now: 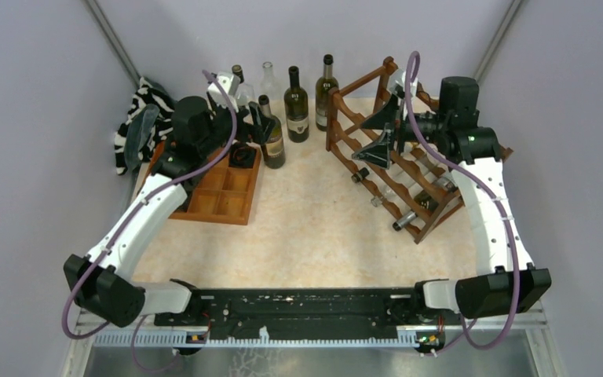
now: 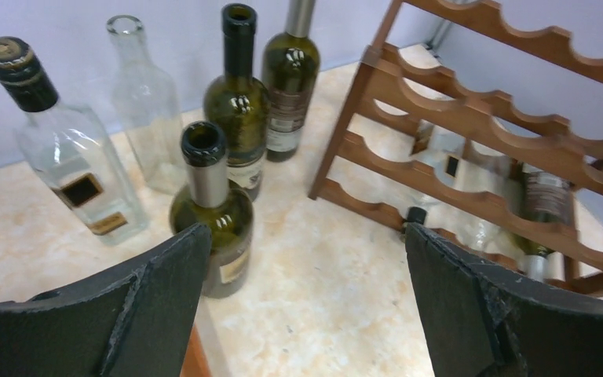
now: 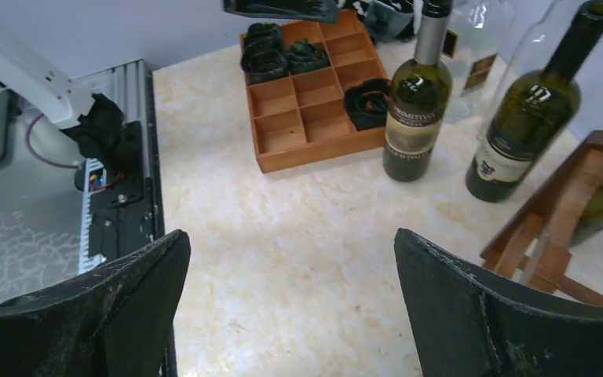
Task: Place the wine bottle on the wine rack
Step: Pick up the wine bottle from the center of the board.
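Starting a pickup with left gripper point(image 2: 306, 259) and right gripper point(image 3: 290, 243) gaping empty, facing the upright green wine bottle point(image 2: 212, 212) standing left of the far-right wine rack point(image 2: 348, 118), likely needing a closing grasp next.

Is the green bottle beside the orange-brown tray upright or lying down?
Upright. The green bottle stands on its base, with its open neck pointing straight up.
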You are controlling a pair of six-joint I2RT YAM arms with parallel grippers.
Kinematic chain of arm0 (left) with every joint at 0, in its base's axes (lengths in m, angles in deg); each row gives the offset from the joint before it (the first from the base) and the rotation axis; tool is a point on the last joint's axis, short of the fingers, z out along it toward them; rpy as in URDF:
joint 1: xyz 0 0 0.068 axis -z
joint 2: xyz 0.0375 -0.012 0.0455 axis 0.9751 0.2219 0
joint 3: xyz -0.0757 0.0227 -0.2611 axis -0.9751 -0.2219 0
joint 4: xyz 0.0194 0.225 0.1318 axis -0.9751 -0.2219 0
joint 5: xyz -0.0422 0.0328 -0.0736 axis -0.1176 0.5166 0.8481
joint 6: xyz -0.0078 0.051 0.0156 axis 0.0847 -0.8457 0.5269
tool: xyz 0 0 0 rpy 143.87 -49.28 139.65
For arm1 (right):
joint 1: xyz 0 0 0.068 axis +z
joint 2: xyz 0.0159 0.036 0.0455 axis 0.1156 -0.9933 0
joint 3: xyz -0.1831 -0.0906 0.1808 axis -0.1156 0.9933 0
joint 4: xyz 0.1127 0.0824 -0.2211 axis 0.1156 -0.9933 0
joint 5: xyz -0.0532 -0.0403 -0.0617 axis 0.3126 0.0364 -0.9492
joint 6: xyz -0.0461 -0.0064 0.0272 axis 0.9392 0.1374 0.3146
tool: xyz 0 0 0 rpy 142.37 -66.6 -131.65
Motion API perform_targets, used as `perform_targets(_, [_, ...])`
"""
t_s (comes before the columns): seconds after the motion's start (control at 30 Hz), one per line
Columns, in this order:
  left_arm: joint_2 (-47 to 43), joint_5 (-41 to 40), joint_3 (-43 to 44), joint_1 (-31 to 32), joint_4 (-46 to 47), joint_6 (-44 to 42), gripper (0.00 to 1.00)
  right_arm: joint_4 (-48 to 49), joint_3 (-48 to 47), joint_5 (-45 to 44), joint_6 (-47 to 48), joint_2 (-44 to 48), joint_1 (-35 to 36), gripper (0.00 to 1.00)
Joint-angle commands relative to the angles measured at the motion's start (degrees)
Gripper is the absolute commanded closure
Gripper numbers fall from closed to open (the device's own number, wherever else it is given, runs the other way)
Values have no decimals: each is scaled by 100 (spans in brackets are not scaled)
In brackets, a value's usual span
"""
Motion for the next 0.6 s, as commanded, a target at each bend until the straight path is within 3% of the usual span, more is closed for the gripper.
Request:
perform_targets(0.0, [438,-629,549,-44,-277,-539,1,851,287,768,-301,223,-23,2])
perform_targets(0.23, [1181,-174,1014,-320,-236,-144,1,793,601,471,-144,358,-30,2])
perform_targets(0.4, [1691,-442,1519,-334,-491,-340,2,855,734,402,-144,420,-23,2])
perform_targets(0.57, [2150,-875,1852,-334,-671,-437,12,909,873,404,-144,456,-28,2])
